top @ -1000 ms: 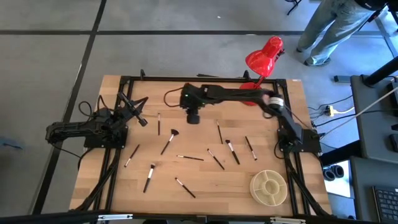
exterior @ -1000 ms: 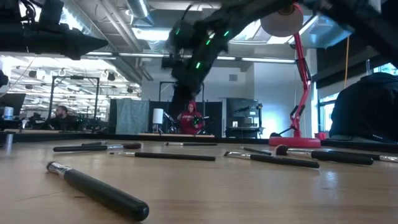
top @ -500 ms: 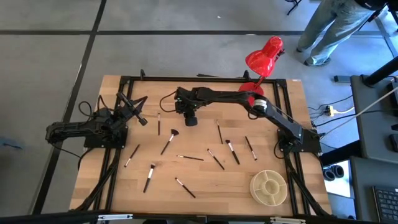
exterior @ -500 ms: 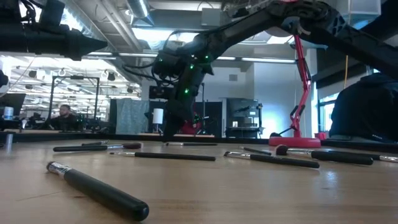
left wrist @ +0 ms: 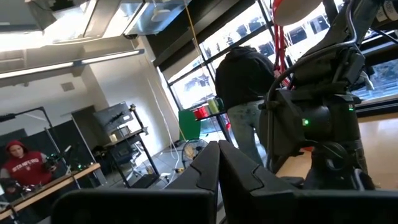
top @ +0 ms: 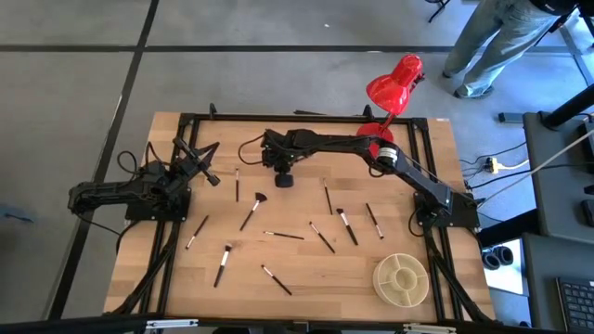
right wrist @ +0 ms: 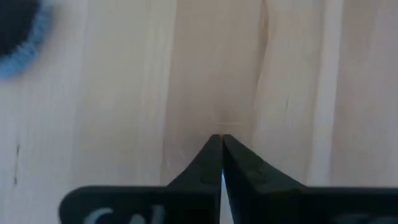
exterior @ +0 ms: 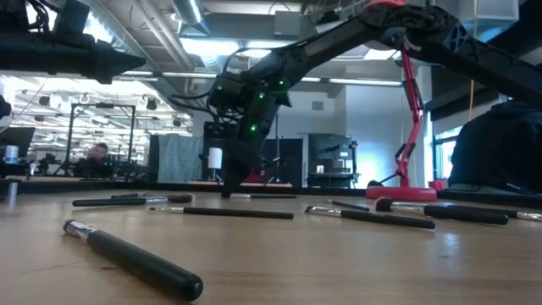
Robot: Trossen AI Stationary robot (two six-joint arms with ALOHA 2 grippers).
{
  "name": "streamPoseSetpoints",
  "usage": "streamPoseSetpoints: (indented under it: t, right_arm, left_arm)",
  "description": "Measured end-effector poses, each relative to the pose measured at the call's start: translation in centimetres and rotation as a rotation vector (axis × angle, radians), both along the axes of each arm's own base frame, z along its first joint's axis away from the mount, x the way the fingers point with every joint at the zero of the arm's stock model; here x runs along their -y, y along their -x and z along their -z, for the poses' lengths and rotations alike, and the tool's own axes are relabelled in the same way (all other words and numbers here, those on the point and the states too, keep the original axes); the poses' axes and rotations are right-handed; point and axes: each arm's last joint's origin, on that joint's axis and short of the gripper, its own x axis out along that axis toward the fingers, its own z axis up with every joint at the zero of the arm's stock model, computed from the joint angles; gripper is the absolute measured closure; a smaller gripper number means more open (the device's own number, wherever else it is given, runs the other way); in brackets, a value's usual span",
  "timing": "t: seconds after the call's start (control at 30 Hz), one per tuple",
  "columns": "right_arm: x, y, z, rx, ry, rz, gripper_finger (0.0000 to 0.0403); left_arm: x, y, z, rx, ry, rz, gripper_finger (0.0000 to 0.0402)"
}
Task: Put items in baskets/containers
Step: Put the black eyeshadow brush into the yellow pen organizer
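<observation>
ten makeup brushes are being shown scattered flat on the wooden table (top: 297,278), among them a fan-headed brush (top: 252,210) left of centre. one cream divided dish (top: 401,279) is being shown at the near right corner, its compartments holding no brush. the right gripper (top: 284,178) is being held low over bare wood at the far middle, fingertips (right wrist: 213,149) pressed together and gripping nothing. the left gripper (top: 206,167) is being kept at the far left, fingers likewise clenched and empty. one red desk lamp (top: 393,83) is being seen at the far edge.
</observation>
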Motion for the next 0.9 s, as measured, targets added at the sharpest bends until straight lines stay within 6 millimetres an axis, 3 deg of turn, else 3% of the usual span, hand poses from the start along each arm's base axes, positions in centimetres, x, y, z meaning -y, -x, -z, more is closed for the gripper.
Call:
streamPoseSetpoints:
  t: [0.2,0.4,0.5,0.7,0.9]
  right_arm:
    - [-0.6,0.1,-1.8,0.045,-0.021,0.093,0.04]
    - [-4.4,1.4,-10.5,0.246,-0.022,0.124,0.0401]
    - [-6.8,3.0,-12.9,0.332,-0.023,0.156,0.0401]
    - [-12.0,9.3,-14.8,0.622,-0.058,0.309,0.0402]
    - [-18.3,18.1,-12.9,0.857,-0.067,0.502,0.0402]
  left_arm:
    - [0.0,0.0,0.0,0.01,0.006,0.003,0.0394]
    - [0.0,0.0,-0.1,0.023,0.006,0.003,0.0398]
    - [0.0,0.0,-0.1,0.022,0.004,0.003,0.0399]
    - [0.0,0.2,-0.5,0.023,-0.037,-0.01,0.0396]
    - [0.1,0.5,-1.4,0.115,-0.075,0.007,0.0399]
